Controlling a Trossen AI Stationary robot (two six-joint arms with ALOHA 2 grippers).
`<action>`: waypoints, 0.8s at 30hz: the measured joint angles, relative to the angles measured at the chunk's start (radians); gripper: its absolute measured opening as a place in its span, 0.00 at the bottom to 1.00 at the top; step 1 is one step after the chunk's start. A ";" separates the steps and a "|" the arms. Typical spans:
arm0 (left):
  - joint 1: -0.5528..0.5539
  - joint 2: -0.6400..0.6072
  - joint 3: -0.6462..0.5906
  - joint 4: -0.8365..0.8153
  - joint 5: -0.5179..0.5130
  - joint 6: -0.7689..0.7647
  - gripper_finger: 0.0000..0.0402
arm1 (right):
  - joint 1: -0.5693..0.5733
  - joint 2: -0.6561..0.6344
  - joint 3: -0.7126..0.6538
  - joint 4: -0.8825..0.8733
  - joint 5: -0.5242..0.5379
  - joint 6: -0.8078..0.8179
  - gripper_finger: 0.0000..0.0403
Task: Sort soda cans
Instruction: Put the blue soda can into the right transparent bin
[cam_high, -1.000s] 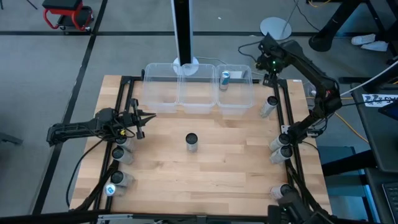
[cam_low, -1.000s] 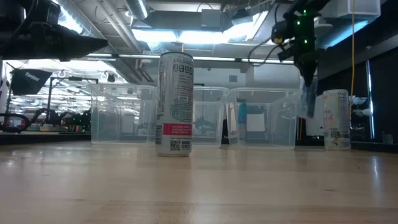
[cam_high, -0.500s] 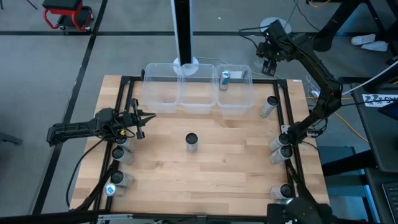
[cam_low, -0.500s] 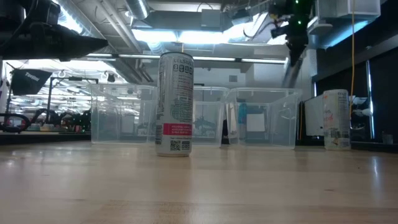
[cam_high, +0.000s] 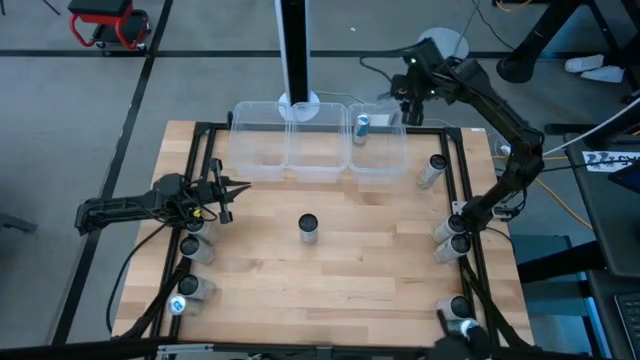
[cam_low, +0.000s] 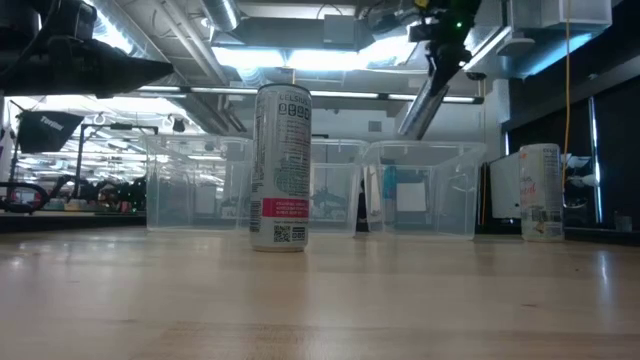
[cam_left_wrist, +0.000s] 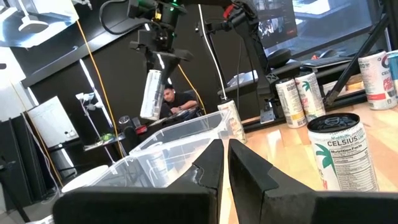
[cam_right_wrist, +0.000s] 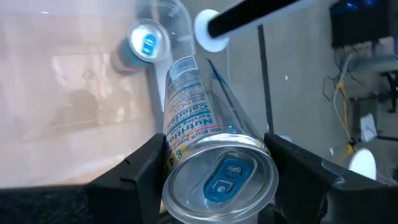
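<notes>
My right gripper (cam_high: 404, 92) hovers high over the far edge of the table by the right clear bin, shut on a silver soda can (cam_right_wrist: 189, 99) with a teal-blue tab. The left wrist view also shows this can (cam_left_wrist: 151, 93) hanging under the gripper. My left gripper (cam_high: 240, 187) waits shut above the table's left side. A dark-topped can (cam_high: 308, 228) stands upright on its base mid-table. A teal-topped can (cam_high: 361, 125) stands inside the right bin. More cans stand along the left rail (cam_high: 190, 246) and the right rail (cam_high: 447, 232). My right gripper pinches the can between its two fingers (cam_right_wrist: 143, 168) on the side wall just below the top rim (cam_right_wrist: 180, 155). The fingers come from above, pointing down. The can is lifted clear and hangs below them, clearly tilted, above the bin's far wall.
Three clear plastic bins (cam_high: 262, 148) sit side by side at the table's far edge, with a black post (cam_high: 295, 50) behind them. Black rails (cam_high: 468, 250) frame the table's left and right sides. Bare wood (cam_high: 380, 250) lies around the middle can. A person sits in the room beyond.
My right gripper has risen with the can from beside the right rail and has carried it up, then toward the table's left along the far edge, as far as the right bin. It has stayed shut on the can, which is lifted clear.
</notes>
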 joint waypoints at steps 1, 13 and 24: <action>0.000 0.000 0.000 0.000 0.000 0.000 0.04 | 0.009 0.009 0.000 -0.001 -0.005 0.000 0.57; 0.000 0.000 0.000 0.000 0.000 0.003 0.04 | 0.043 0.170 0.000 -0.153 -0.001 0.000 0.57; 0.000 0.000 0.000 0.000 0.000 0.003 0.04 | 0.043 0.281 0.000 -0.137 0.048 -0.004 0.57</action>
